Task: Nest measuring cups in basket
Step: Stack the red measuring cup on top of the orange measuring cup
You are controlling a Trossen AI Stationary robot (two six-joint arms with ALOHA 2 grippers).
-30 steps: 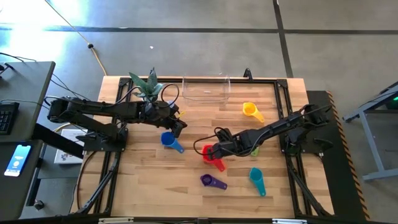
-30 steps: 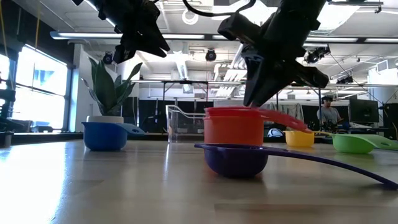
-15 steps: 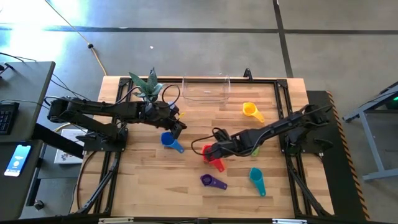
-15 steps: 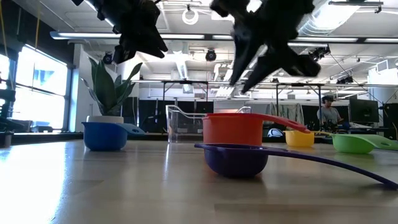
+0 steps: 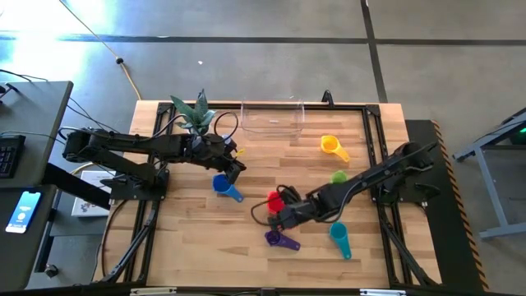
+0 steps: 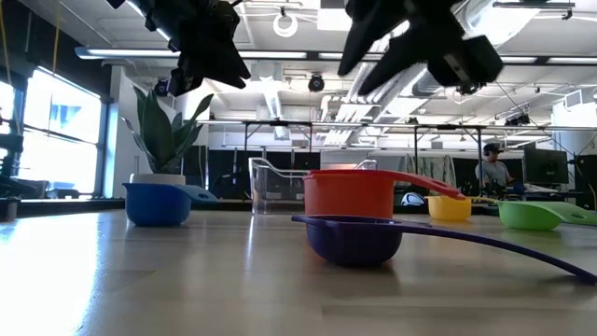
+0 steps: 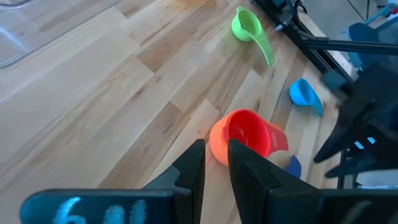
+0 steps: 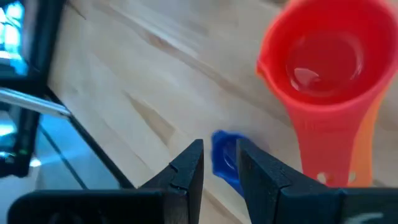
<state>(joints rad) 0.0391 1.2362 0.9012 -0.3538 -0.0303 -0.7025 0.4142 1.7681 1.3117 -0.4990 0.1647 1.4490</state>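
Observation:
The red cup (image 8: 326, 59) sits nested in the orange cup (image 6: 350, 194) at mid-table, upright on its base. My right gripper (image 5: 279, 219) hovers open above the stack's near side, touching nothing, with the purple cup (image 5: 280, 240) just beyond it. My left gripper (image 5: 237, 171) is slightly open and raised above the blue cup (image 5: 222, 185). The yellow cup (image 5: 330, 145), green cup (image 5: 338, 177) and teal cup (image 5: 339, 234) lie apart on the table's right half. The clear basket (image 5: 273, 115) stands at the far edge.
A white pot with a green plant (image 5: 196, 113) stands left of the basket, close to my left arm. Cables trail from both arms across the wood. Bare wood lies between the basket and the stacked cups, and along the near left of the table.
My right gripper has come up off the red-in-orange stack, where its fingers stood at the rim, and has drifted toward the table's near edge. The stack has stayed where it was. My left arm has kept still.

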